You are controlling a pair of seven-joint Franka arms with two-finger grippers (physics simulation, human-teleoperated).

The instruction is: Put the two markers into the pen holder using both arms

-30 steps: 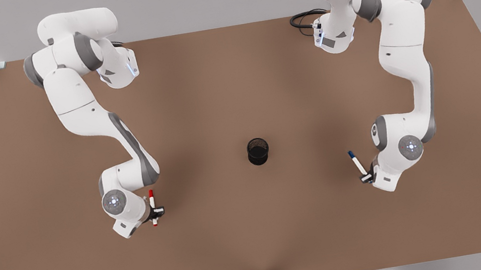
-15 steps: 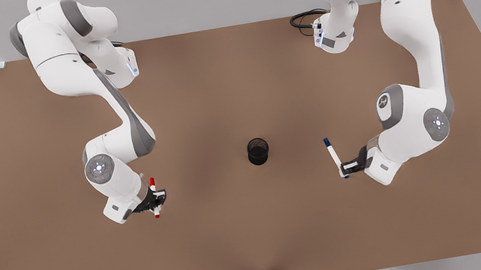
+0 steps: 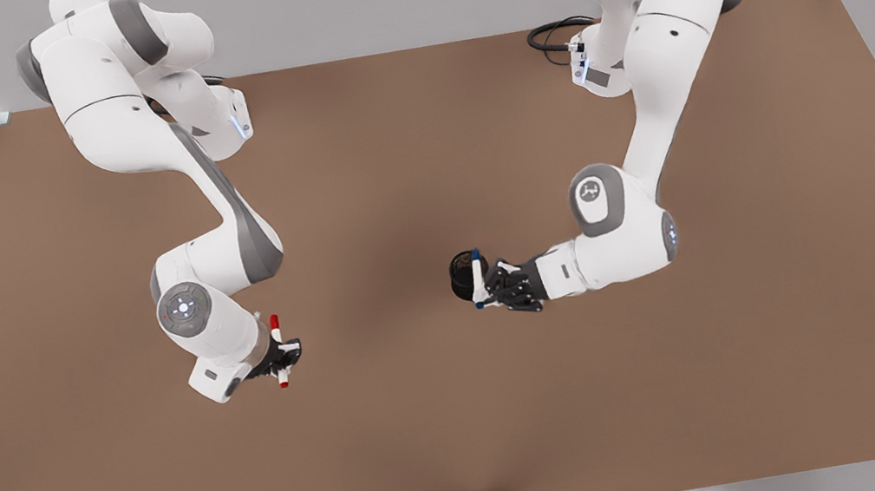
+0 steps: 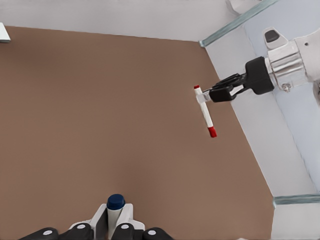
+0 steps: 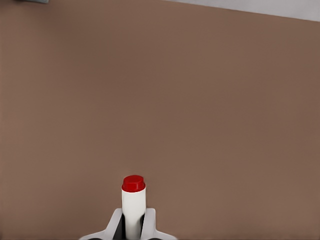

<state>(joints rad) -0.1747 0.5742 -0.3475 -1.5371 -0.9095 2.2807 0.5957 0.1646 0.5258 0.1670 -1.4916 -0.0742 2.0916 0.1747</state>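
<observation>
Light is even and soft across the brown table [image 3: 465,417]. A faint darker patch lies at its middle. No glare shows.

Left gripper [image 3: 483,291]: clamped, arm stretched toward centre, wrist level. Right gripper [image 3: 283,359]: clamped, arm bent, on the front view's left.

Both arms are glossy white, built of rounded segments with grey joint covers and long grey side panels on the forearms. Round grey caps near each wrist carry a ring of small pale-blue lights. The left hand [image 3: 488,290] is black, with white pads on its fingers [image 4: 100,220]; the right hand [image 3: 284,359] has the same black body and white fingers [image 5: 150,222]. Each base has a grey panel with a blue light strip, and a black cable [image 3: 550,39] loops beside one base.
</observation>
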